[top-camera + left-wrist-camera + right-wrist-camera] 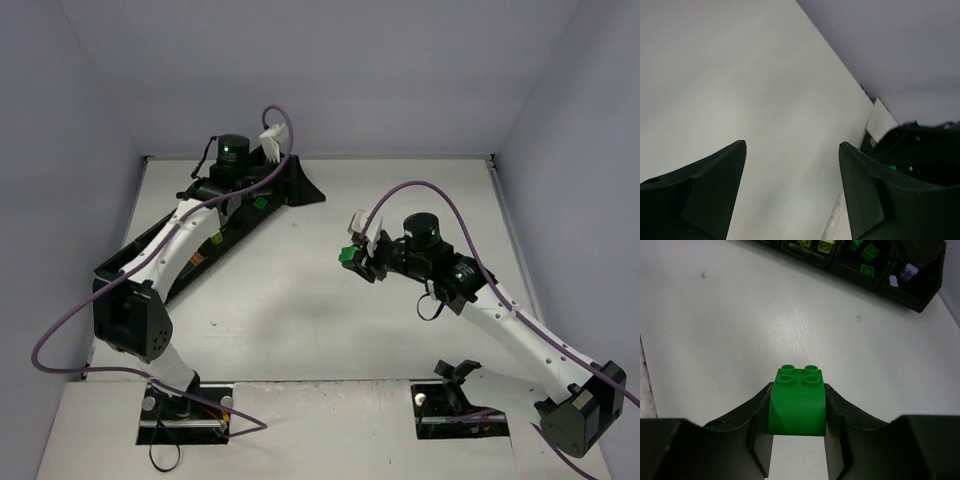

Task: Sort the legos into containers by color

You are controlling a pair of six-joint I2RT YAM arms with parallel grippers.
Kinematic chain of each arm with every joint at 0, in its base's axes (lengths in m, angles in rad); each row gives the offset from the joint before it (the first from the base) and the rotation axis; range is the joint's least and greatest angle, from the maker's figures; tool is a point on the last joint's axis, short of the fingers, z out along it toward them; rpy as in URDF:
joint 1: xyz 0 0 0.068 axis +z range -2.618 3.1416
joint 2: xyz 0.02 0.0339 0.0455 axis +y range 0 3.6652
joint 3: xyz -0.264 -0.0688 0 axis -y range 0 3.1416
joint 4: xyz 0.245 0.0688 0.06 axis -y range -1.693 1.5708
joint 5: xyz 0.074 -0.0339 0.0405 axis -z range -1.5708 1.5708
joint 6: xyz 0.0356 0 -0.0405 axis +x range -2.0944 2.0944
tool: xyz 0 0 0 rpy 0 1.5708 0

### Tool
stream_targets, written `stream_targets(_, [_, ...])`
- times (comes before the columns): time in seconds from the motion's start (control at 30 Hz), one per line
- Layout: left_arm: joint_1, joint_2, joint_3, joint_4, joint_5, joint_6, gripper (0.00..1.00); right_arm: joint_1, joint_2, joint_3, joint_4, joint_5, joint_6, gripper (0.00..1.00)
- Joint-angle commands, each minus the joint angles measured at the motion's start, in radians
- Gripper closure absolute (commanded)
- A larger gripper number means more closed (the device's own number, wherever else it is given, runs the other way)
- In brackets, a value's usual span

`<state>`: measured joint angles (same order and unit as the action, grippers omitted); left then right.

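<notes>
My right gripper (352, 257) is shut on a dark green curved lego (797, 400) and holds it above the white table, right of centre; the lego also shows in the top view (346, 254). The long black tray (300, 188) lies diagonally at the left. Its compartments hold lime legos (812, 245), green legos (867, 255) and a purple one (907, 272). My left gripper (792, 145) is open and empty, up near the tray's far end (920, 150); in the top view its fingers show black against the white table.
Grey walls close in the table on three sides. Purple cables loop over both arms. A small black clamp (455, 372) sits near the front edge, by the right arm's base.
</notes>
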<state>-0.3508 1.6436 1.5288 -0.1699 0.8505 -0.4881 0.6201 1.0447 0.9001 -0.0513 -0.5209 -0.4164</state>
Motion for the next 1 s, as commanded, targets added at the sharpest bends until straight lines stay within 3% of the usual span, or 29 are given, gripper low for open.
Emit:
stream_targets(0.0, [-0.011, -0.089, -0.087, 0.043, 0.159, 0.113, 0.32, -0.019, 0.023, 0.074, -0.007, -0.14, -0.033, 1.0])
stream_targets(0.13, [-0.019, -0.157, -0.136, 0.041, 0.165, 0.152, 0.32, -0.022, 0.043, 0.088, -0.038, -0.243, -0.018, 0.99])
stream_targets(0.5, [-0.186, -0.196, -0.147, 0.01, 0.11, -0.036, 0.31, -0.022, 0.017, 0.069, -0.038, -0.2, -0.018, 0.97])
stream_targets(0.7, [-0.227, -0.195, -0.144, -0.077, -0.02, -0.131, 0.3, -0.022, 0.0, 0.06, -0.038, -0.133, -0.024, 0.97])
stream_targets(0.97, [-0.272, -0.171, -0.148, -0.082, -0.027, -0.175, 0.3, -0.022, 0.003, 0.054, -0.035, -0.111, -0.024, 0.96])
